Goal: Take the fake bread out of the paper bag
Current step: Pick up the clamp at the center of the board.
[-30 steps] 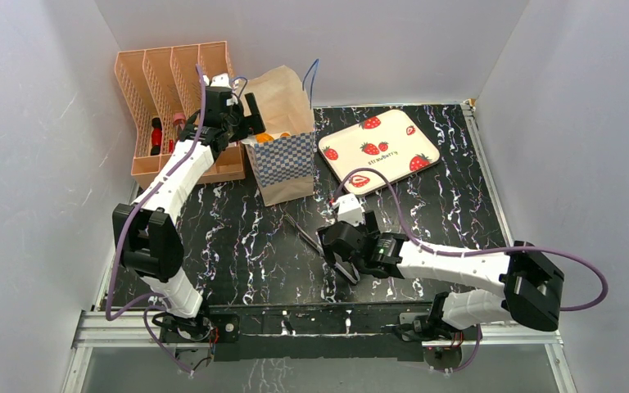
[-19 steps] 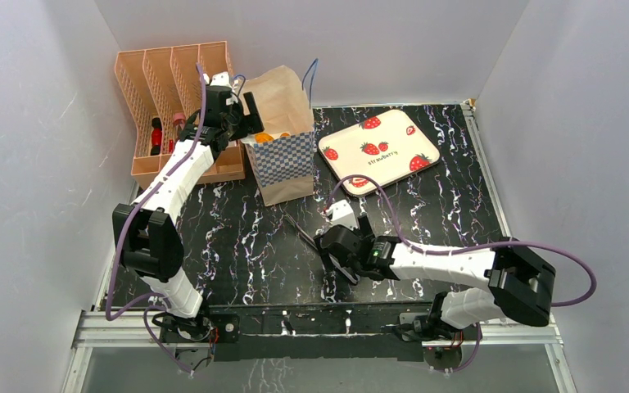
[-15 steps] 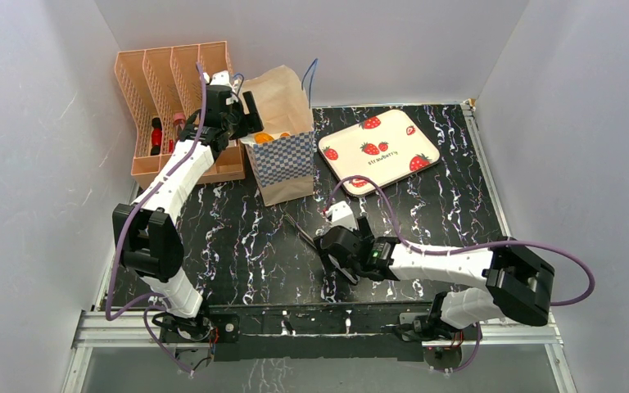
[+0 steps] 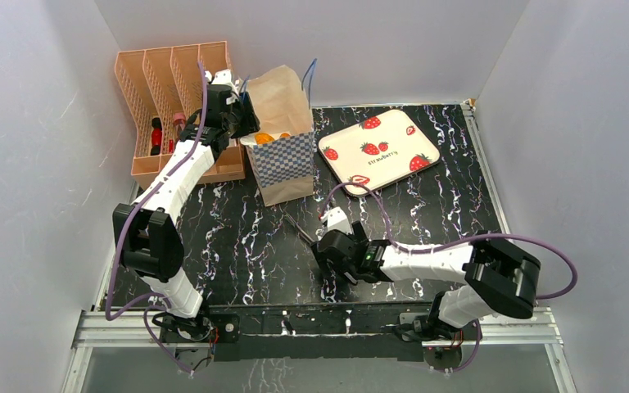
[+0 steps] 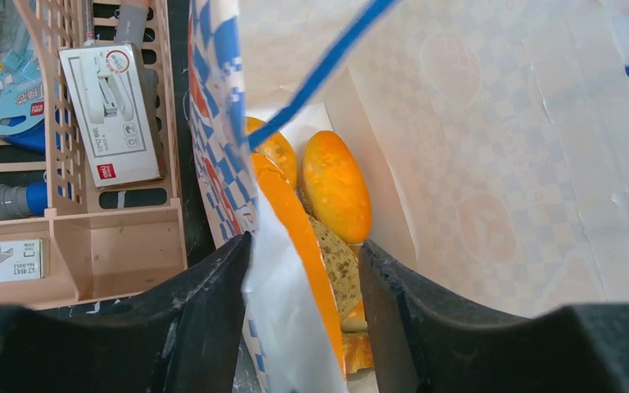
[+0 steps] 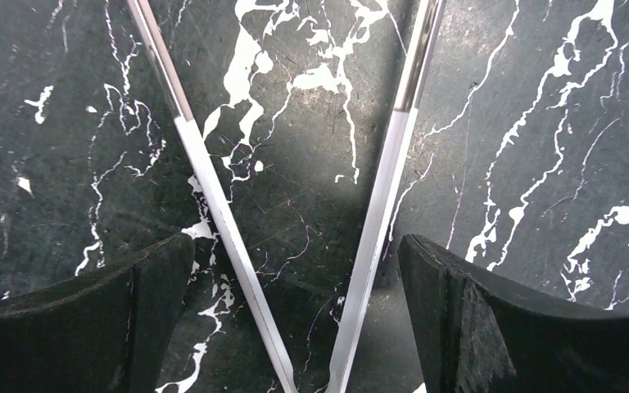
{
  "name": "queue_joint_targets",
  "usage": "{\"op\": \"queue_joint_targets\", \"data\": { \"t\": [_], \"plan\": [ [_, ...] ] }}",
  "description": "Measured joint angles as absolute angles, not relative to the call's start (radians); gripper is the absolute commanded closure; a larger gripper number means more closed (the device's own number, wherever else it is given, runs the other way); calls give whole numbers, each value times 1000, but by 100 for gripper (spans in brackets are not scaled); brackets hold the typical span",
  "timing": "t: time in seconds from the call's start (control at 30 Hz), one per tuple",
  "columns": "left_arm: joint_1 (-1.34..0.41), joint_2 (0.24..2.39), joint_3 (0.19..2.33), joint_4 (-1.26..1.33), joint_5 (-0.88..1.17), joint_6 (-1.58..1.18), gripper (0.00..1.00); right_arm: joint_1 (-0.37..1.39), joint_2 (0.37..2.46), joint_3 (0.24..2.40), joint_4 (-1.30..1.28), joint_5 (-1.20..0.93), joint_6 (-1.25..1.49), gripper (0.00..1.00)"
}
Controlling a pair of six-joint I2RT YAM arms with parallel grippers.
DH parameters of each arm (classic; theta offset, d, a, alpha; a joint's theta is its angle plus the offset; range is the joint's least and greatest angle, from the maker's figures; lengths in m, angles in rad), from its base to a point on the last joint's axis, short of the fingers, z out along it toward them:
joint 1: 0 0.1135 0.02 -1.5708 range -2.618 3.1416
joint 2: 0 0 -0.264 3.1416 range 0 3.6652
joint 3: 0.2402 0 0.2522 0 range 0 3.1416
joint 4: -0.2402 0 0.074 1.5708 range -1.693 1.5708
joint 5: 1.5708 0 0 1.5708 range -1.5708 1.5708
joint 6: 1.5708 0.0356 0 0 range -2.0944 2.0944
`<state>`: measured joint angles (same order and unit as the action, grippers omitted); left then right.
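**Paper wall between the fingers without the loaf**

All the bread (image 5: 336, 184) is inside the paper bag (image 4: 287, 164), which stands on the tabletop (image 4: 237, 237) just beside the file rack (image 4: 172, 82). The left fingers (image 5: 172, 327) are at the bag's mouth, part-way apart. One is outside the checkered side wall and the other inside, so only the wall lies between them; the long orange loaf (image 5: 295, 229) is lower in the bag. I cannot tell whether they are pressing yet.

The right fingers (image 6: 90, 327) are spread wide, low over the metal tongs (image 6: 385, 180) and well away from the bag, so nothing steadies it.

My worries from here:
- A squeeze that takes paper instead of the loaf would likely lift, tip or tear the bag.
- The blue cord handle (image 5: 319, 74) crosses the opening and could snag.
- The glazed loaf looks slippery.
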<state>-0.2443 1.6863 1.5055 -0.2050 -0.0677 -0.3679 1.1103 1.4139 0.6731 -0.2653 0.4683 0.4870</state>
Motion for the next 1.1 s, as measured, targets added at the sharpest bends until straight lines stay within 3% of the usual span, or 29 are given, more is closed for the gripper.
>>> {"op": "queue_joint_targets", "data": {
  "t": [0.13,0.3,0.4,0.67,1.1],
  "plan": [
    [-244,1686,1505,-197,-60,-365,60,1105,1443,657,-229,467,484,16],
    [-244,1687,1505,-188,-49,-359,67,1095,1451,638,-165,469,477,45],
    [-244,1687,1505,-187,-44,-359,69,1092,1459,632,-136,474,475,55],
    [-244,1699,1505,-179,-41,-356,83,1091,1452,632,-147,479,483,74],
    [-244,1775,1608,-158,-47,-321,99,1091,1296,686,-396,456,575,90]
  ]
}}
